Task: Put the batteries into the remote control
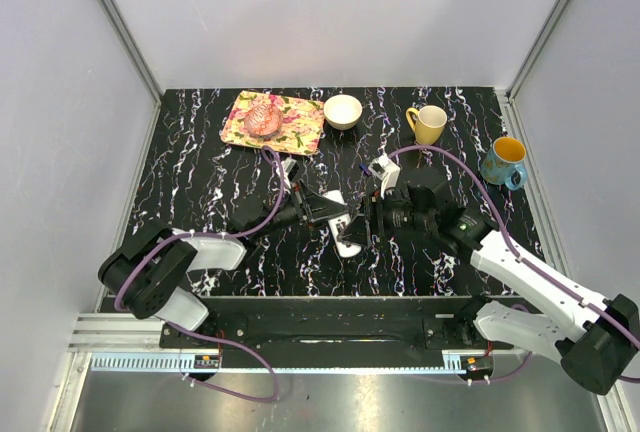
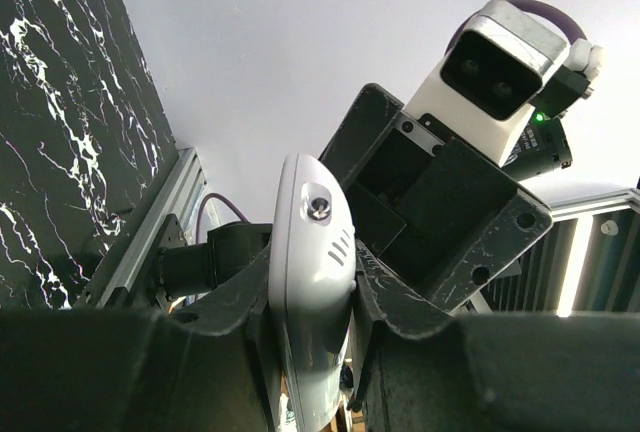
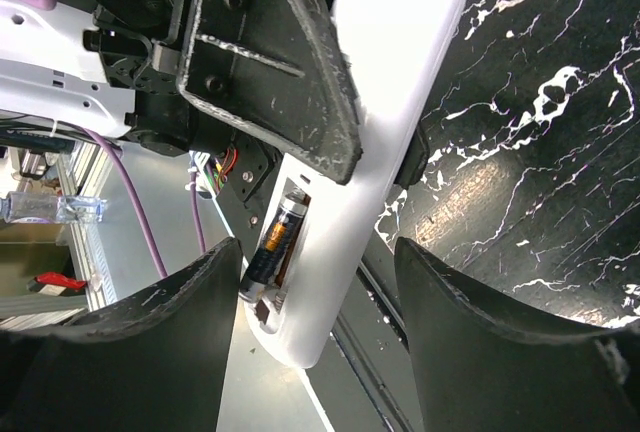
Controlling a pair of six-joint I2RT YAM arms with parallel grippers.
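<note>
Two robot arms meet at the centre of the overhead frame, above a black marbled counter (image 1: 200, 182). The left tool (image 2: 312, 327) is closed tight on the white remote control (image 2: 310, 252), gripping it by its front and back faces. In the right wrist view, a battery (image 3: 277, 242) with an orange band lies in the remote's open slot, at lower centre. The right tool (image 3: 318, 297) stands partly open, one finger on each side of the remote's lower end, gripping nothing. A yellow mug (image 1: 427, 124) sits on the counter at upper right.
</note>
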